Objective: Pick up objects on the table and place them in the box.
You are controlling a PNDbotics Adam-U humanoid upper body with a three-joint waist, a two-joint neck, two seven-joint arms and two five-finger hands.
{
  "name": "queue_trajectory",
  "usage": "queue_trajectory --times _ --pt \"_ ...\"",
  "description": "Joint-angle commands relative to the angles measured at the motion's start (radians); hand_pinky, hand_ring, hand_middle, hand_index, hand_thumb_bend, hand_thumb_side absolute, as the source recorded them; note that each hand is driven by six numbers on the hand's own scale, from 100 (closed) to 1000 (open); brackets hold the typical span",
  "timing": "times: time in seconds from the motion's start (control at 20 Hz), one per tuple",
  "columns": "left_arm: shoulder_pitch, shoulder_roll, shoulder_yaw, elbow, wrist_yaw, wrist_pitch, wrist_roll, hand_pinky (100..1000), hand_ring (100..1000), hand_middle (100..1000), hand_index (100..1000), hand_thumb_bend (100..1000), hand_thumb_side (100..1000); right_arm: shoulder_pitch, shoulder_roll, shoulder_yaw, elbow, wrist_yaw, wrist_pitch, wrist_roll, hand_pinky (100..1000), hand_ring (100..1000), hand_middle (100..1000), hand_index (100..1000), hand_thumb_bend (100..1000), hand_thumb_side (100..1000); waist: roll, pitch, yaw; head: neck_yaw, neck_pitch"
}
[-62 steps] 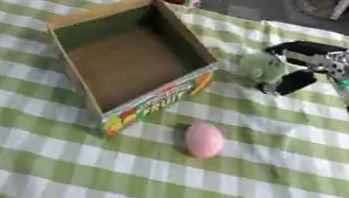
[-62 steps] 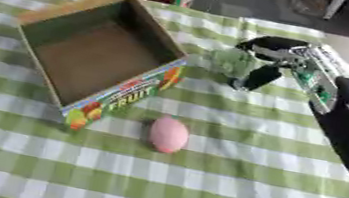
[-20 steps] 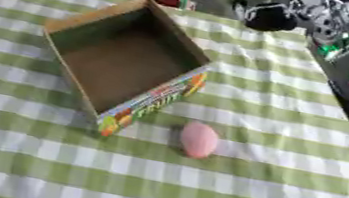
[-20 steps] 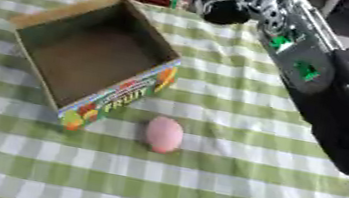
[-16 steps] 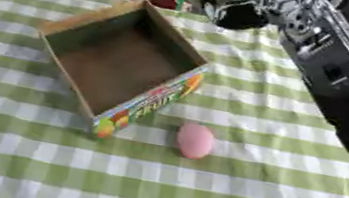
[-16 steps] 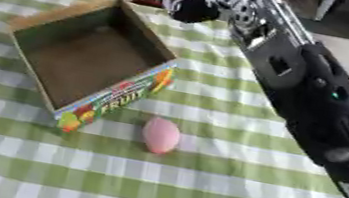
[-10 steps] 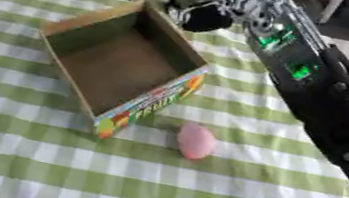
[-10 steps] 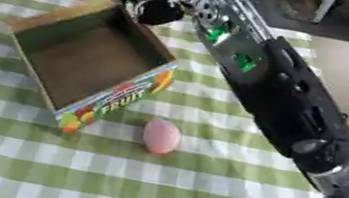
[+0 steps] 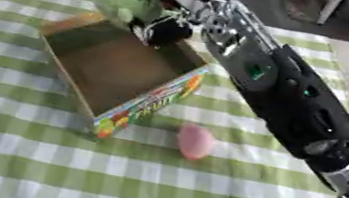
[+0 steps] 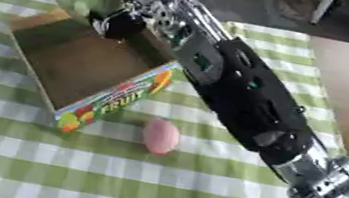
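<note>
The step in hand looks like the release: the right hand (image 9: 165, 24) hangs above the far end of the box (image 9: 112, 68) with a pale green, rounded object (image 9: 127, 3) caught in its curled fingers. To do it well, I judge the hand should come a little nearer to the box's middle and lower before the fingers let go, since the green object sits on the hand's left side, close above the far wall, and a round thing dropped from height could bounce off the cardboard rim or roll out. Opening the fingers gradually, with the palm over the brown floor, would let it settle inside.

The right hand is closed round the green object: dark fingers wrap its right side and underside, while its left face is bare. How much of the thumb bears on it cannot be made out. The forearm runs back from the hand toward the lower right, passing above the box's right wall without clearly touching it.

Below the hand and well apart from it, a pink egg-shaped object (image 9: 195, 141) lies on the green checked cloth of the bench (image 9: 18, 156), just beside the box's printed near corner, not yet collected. The left hand shows in neither view.
</note>
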Motion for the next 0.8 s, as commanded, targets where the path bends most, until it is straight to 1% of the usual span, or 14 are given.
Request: queue_trajectory --times 0.05,0.15,0.25,0.3,0.35,0.5,0.6,0.75,0.8 --pt "-0.010 0.015 0.000 -0.010 0.006 -0.001 -0.005 536 617 658 758 100 880 -0.043 0.014 0.001 0.041 0.032 -0.017 0.024 647 582 429 618 100 100 0.002 -0.014 0.007 -0.009 -0.005" --pt "-0.011 0.015 -0.001 -0.009 0.006 -0.001 -0.007 536 616 658 757 100 880 -0.058 0.032 0.010 0.091 0.048 -0.043 0.055 657 619 490 666 100 100 0.000 -0.012 0.010 -0.012 -0.005" --pt "-0.011 0.016 -0.001 -0.009 0.006 -0.001 -0.007 537 616 658 757 100 880 -0.066 0.042 0.012 0.128 0.066 -0.076 0.089 666 648 536 692 100 100 0.000 -0.012 0.010 -0.012 -0.004" --pt "-0.011 0.016 -0.001 -0.008 0.007 -0.001 -0.008 537 616 658 757 100 880 -0.068 0.045 0.008 0.142 0.075 -0.094 0.107 680 682 590 730 100 100 0.000 -0.011 0.010 -0.012 -0.004" --pt "-0.011 0.016 -0.001 -0.008 0.007 -0.001 -0.008 537 616 658 757 100 880 -0.069 0.048 0.004 0.155 0.084 -0.111 0.125 687 697 612 748 100 100 -0.001 -0.011 0.009 -0.012 -0.004" --pt "-0.010 0.015 -0.001 -0.008 0.007 -0.001 -0.008 537 616 658 756 100 880 -0.070 0.054 -0.008 0.188 0.094 -0.153 0.177 732 774 724 813 100 100 0.000 -0.011 0.008 -0.011 -0.006" --pt "-0.010 0.015 -0.001 -0.008 0.007 -0.001 -0.008 537 616 658 756 100 880 -0.072 0.056 -0.020 0.198 0.097 -0.167 0.213 742 793 748 826 100 105 0.001 -0.012 0.007 -0.011 -0.006" --pt "-0.010 0.015 -0.001 -0.008 0.007 -0.001 -0.008 537 616 658 756 100 880 -0.075 0.057 -0.040 0.193 0.100 -0.167 0.261 772 848 797 862 100 172 0.002 -0.012 0.006 -0.009 -0.006" --pt "-0.010 0.015 -0.001 -0.008 0.007 -0.001 -0.008 537 616 658 756 100 880 -0.076 0.057 -0.044 0.190 0.101 -0.166 0.270 786 871 823 891 100 223 0.002 -0.012 0.006 -0.010 -0.006"
